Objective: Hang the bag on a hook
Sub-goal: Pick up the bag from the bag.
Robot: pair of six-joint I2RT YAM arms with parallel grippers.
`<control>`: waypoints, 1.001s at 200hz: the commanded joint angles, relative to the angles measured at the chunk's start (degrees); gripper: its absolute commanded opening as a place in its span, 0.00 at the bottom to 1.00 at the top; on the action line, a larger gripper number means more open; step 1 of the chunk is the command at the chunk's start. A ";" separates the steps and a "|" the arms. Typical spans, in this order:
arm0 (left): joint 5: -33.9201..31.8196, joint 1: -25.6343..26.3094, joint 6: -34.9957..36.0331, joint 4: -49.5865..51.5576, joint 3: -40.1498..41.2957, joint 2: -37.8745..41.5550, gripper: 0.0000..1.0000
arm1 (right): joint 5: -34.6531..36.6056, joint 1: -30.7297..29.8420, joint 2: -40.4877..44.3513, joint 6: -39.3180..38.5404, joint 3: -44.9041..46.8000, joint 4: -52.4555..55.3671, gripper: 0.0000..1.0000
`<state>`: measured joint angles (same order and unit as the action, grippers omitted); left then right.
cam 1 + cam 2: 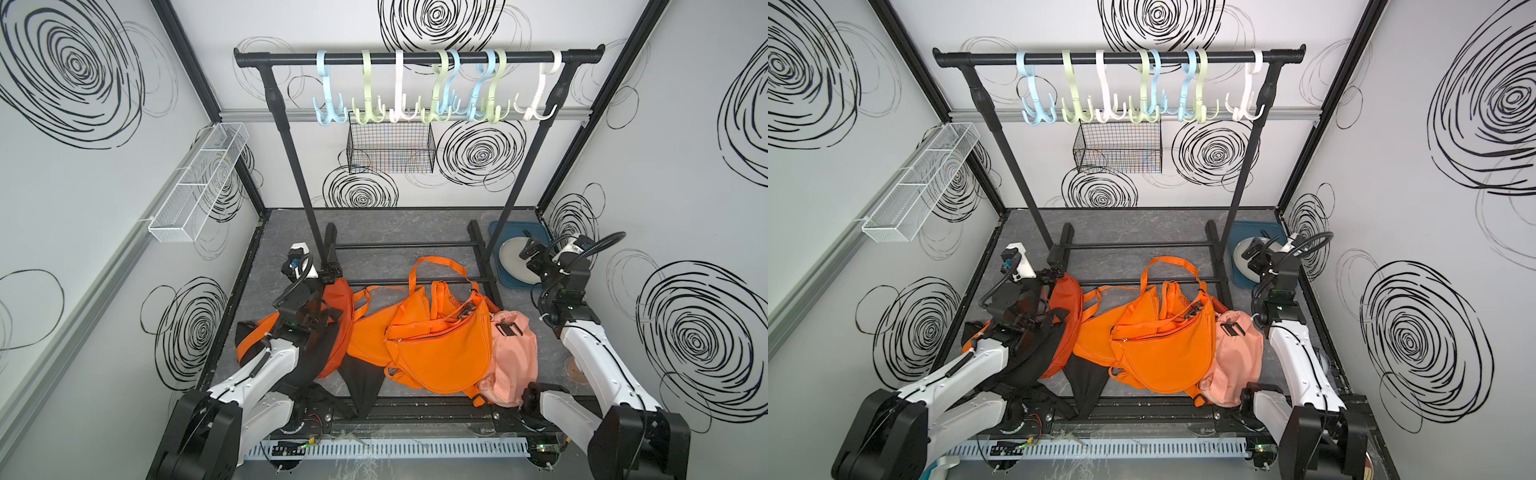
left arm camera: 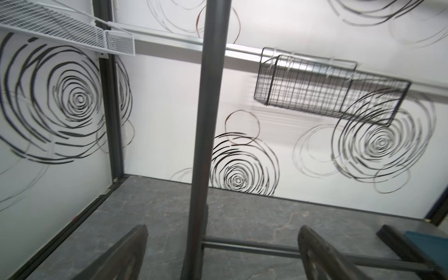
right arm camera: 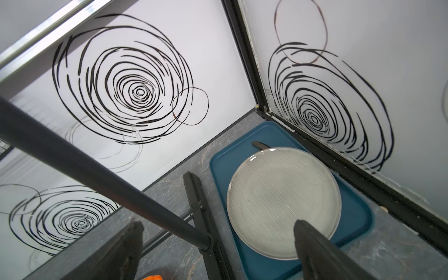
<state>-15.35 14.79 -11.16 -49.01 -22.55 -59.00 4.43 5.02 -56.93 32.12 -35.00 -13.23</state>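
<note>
Orange bag [image 1: 440,345], heaped on the surface [image 1: 374,232], strap loop [image 1: 436,259] upright. Left pincer [image 2: 223,230] and right pincer [image 3: 218,226]: released, empty. Best grasp: loop's crest, kept spread for a hook [image 1: 400,83].

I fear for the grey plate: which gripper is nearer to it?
Right. The right gripper hangs open above the plate; the left gripper is at the rack post on the opposite side.
</note>
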 commanded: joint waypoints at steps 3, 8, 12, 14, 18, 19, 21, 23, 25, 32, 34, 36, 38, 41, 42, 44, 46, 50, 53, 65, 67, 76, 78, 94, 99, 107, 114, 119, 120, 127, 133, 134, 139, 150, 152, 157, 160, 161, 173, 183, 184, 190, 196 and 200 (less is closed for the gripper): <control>10.69 -1.38 -16.83 3.50 -2.16 3.40 0.99 | -14.68 -2.53 3.80 9.29 2.63 0.95 1.00; 11.54 -2.25 -19.73 3.13 -1.61 4.30 0.99 | -14.29 -4.29 4.38 8.78 1.79 2.69 1.00; 12.38 -3.23 -22.53 2.83 -1.07 5.07 0.99 | -14.59 -5.87 4.62 7.42 0.55 4.44 1.00; 12.79 -3.85 -24.16 2.68 -0.80 5.53 0.99 | -14.92 -6.77 4.56 6.48 -0.22 5.48 1.00; 13.43 -5.09 -27.24 2.46 -0.27 6.26 0.99 | -15.02 -8.47 4.35 4.24 -2.19 8.18 1.00; 13.47 -5.37 -28.08 2.45 -0.11 6.44 0.99 | -14.91 -9.12 4.27 3.77 -2.67 8.60 1.00; 13.32 -5.91 -29.50 2.59 0.16 6.82 0.99 | -14.39 -10.15 4.06 2.54 -3.90 10.67 1.00; 13.04 -6.57 -31.57 3.04 0.51 7.13 0.99 | -13.71 -11.49 3.78 1.62 -4.87 12.57 1.00; 12.78 -7.11 -33.27 3.71 0.71 7.49 0.99 | -12.85 -12.46 3.50 0.59 -6.12 14.36 1.00; 12.98 -9.38 -39.40 6.48 1.15 8.58 0.99 | -10.13 -16.49 2.38 -2.13 -9.45 19.83 1.00; 13.55 -10.14 -40.53 7.00 1.24 8.78 0.99 | -9.65 -17.46 1.96 -2.80 -10.17 20.90 1.00; 14.46 -10.86 -41.20 7.27 1.29 8.98 0.99 | -9.38 -18.74 1.70 -3.59 -10.70 21.55 1.00; 15.44 -11.56 -41.48 7.29 1.41 9.21 0.99 | -9.16 -19.65 1.35 -4.33 -11.20 22.34 1.00; 17.67 -12.56 -41.35 6.91 1.57 9.46 0.99 | -8.79 -21.23 0.88 -5.45 -11.88 23.37 1.00; 18.45 -12.93 -41.07 6.69 1.60 9.53 0.99 | -8.72 -21.91 0.73 -5.73 -12.13 23.62 1.00; 19.99 -13.42 -40.53 6.22 1.69 9.70 0.99 | -8.27 -22.91 0.45 -6.30 -12.48 24.20 1.00; 21.28 -13.76 -39.71 5.73 1.75 9.92 0.99 | -7.85 -23.79 0.11 -6.72 -12.86 24.77 1.00; 23.10 -14.03 -37.98 5.38 1.85 10.68 0.99 | -6.92 -25.73 -0.44 -7.43 -13.39 25.77 1.00; 23.56 -13.83 -36.83 5.93 1.77 11.38 0.99 | -6.46 -27.25 -0.80 -7.83 -13.73 26.33 1.00; 18.53 -10.60 -32.45 14.62 -0.48 14.76 0.99 | -7.11 -31.66 -2.85 -9.96 -14.66 28.13 1.00; 17.51 -9.70 -31.19 16.38 -1.14 15.20 0.99 | -7.01 -32.27 -3.26 -10.17 -14.87 28.60 1.00; 13.00 -5.97 -25.43 23.68 -3.72 17.12 0.99 | -6.37 -34.88 -5.49 -10.61 -16.03 31.01 1.00; 11.84 -4.94 -24.07 25.19 -4.28 17.46 0.99 | -6.52 -35.33 -6.16 -10.66 -16.34 31.32 1.00; 1.19 3.16 -15.67 38.80 -10.54 18.36 0.99 | -8.53 -38.82 -11.32 -11.45 -18.29 34.58 0.99; -1.02 5.53 -13.61 42.32 -12.58 17.96 0.99 | -8.56 -39.96 -12.84 -11.53 -18.60 34.72 0.99; -3.28 8.67 -9.76 46.62 -15.10 17.16 0.99 | -8.94 -41.51 -15.06 -11.72 -18.64 34.02 0.98; -5.81 11.86 -7.73 49.18 -16.50 16.74 0.99 | -10.71 -41.94 -17.00 -11.67 -18.81 32.86 0.97; -7.65 14.26 -6.36 49.99 -16.86 16.69 0.99 | -12.52 -42.08 -18.42 -11.65 -18.94 31.59 0.96; -8.10 14.72 -6.08 50.12 -16.93 16.71 0.99 | -12.83 -42.05 -18.67 -11.60 -18.99 31.33 0.96; -10.00 17.56 -3.53 50.26 -16.64 16.81 0.99 | -13.92 -42.11 -20.68 -10.94 -19.53 29.96 0.95; -11.42 20.05 -1.95 50.12 -16.29 17.02 0.99 | -14.28 -42.06 -22.31 -10.32 -20.08 28.52 0.94; -11.70 20.34 -1.64 50.05 -16.25 17.05 0.99 | -14.32 -42.09 -22.68 -10.28 -20.18 28.26 0.94; -12.61 21.90 -0.39 49.73 -15.79 17.23 0.99 | -14.86 -42.10 -24.11 -10.04 -20.71 27.09 0.94; -13.36 24.34 1.66 49.11 -14.93 17.45 0.99 | -14.58 -42.04 -27.45 -8.99 -22.35 25.03 0.93; -13.42 24.66 1.93 49.06 -14.84 17.50 0.99 | -14.48 -41.96 -28.04 -8.74 -22.64 24.67 0.93; -13.58 25.24 2.34 49.07 -14.65 17.56 0.99 | -14.52 -41.85 -29.55 -8.32 -23.34 23.80 0.92; -13.72 25.53 2.53 49.11 -14.56 17.52 0.99 | -14.71 -41.74 -30.56 -8.07 -23.76 23.10 0.91; -13.68 25.63 2.63 49.11 -14.51 17.57 0.99 | -14.75 -41.71 -30.80 -7.97 -23.95 22.96 0.91; -13.78 26.35 3.24 49.10 -14.16 17.78 0.99 | -15.72 -40.55 -34.62 -5.56 -26.49 22.04 0.88; -13.19 26.52 3.66 49.01 -13.94 18.03 0.99 | -17.95 -38.85 -38.25 -3.21 -29.16 22.23 0.82; -13.16 26.52 3.63 49.01 -13.93 18.08 0.99 | -18.17 -38.67 -38.56 -2.86 -29.42 22.26 0.81; -12.84 26.58 3.61 49.01 -13.93 18.22 0.99 | -18.82 -37.85 -40.66 -1.43 -30.84 22.42 0.78; -12.63 26.64 3.61 48.99 -13.85 18.31 0.99 | -19.60 -37.06 -42.45 -0.45 -31.85 21.85 0.76; -12.44 26.63 3.52 48.94 -13.72 18.39 0.99 | -20.20 -36.66 -43.58 0.23 -32.31 21.13 0.75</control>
<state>-26.02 41.01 -10.83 0.38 -36.84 -41.56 -12.12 -34.70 -95.35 26.41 -62.83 11.68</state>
